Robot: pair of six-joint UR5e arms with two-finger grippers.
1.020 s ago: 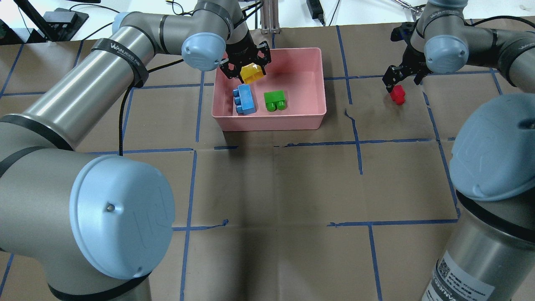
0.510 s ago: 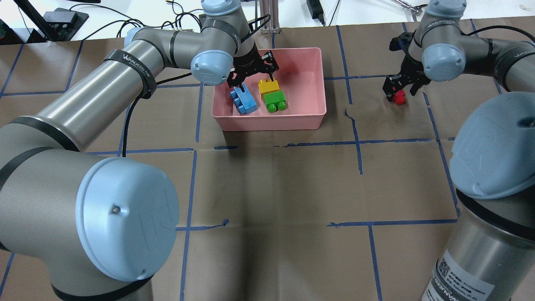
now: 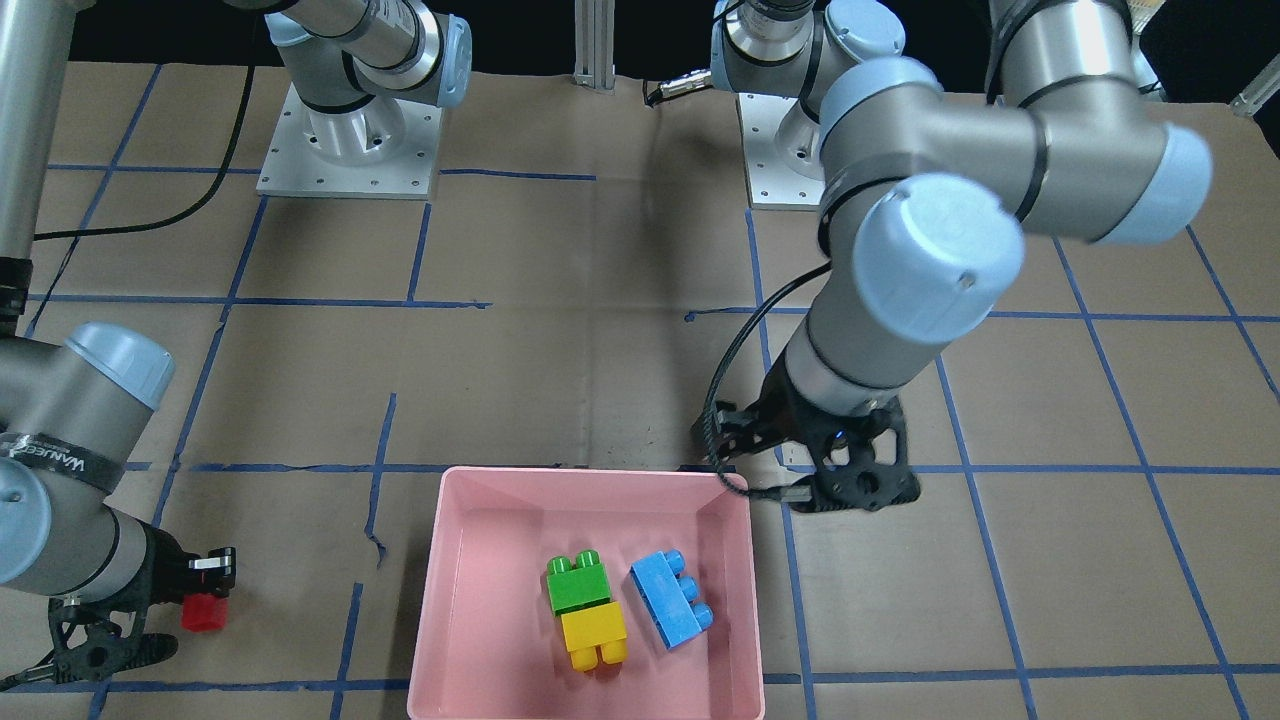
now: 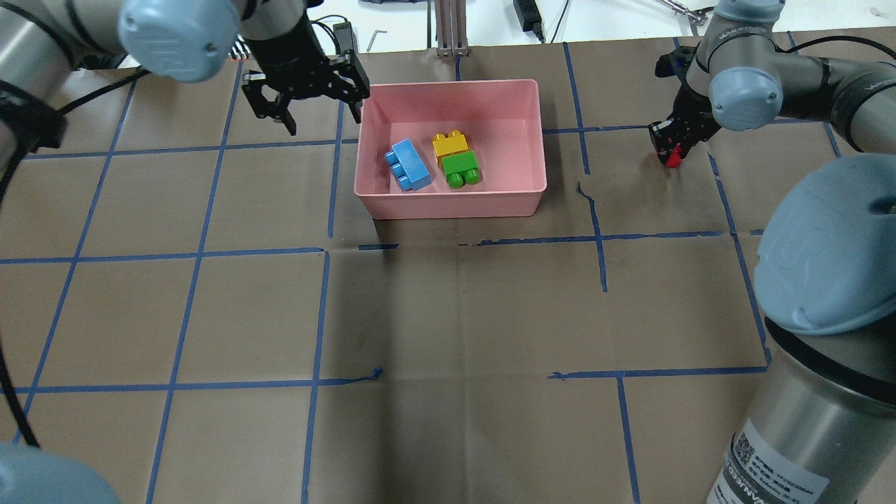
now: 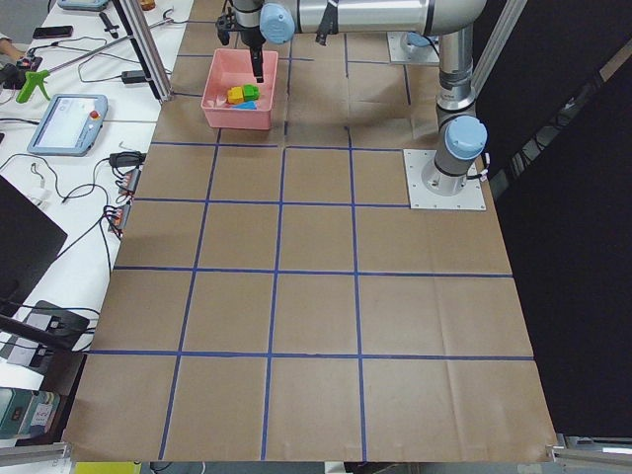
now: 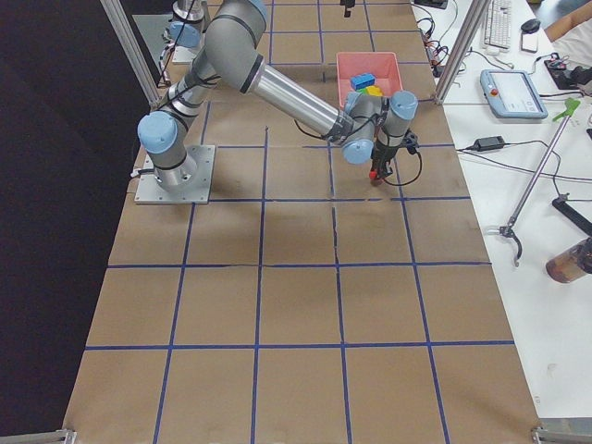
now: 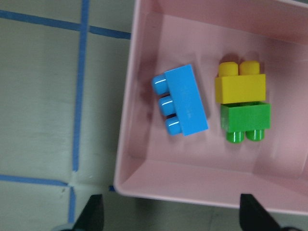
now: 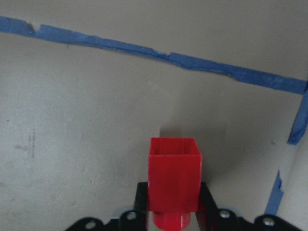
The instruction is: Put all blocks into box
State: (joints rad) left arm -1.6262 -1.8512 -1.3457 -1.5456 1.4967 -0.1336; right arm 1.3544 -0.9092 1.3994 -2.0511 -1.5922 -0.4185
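Right gripper (image 8: 173, 204), pinched on the small red one-stud plastic brick (image 8: 173, 173) near the table (image 4: 448, 315)'s far edge, should lift it above the shallow pink plastic tray (image 4: 448, 204)'s rim; left gripper (image 4: 323, 120) gapes empty.

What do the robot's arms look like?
The left arm and right arm are silver tubes with round blue joint caps and black bands, some lettered in white. A black cable follows the left one. The left gripper and right gripper are black.

arms (image 3: 930, 130): silver-grey tubes | joint caps (image 3: 940, 260): pale blue | fingers (image 4: 288, 120): black | cable (image 3: 733, 352): black | base plates (image 3: 290, 176): white, bolted
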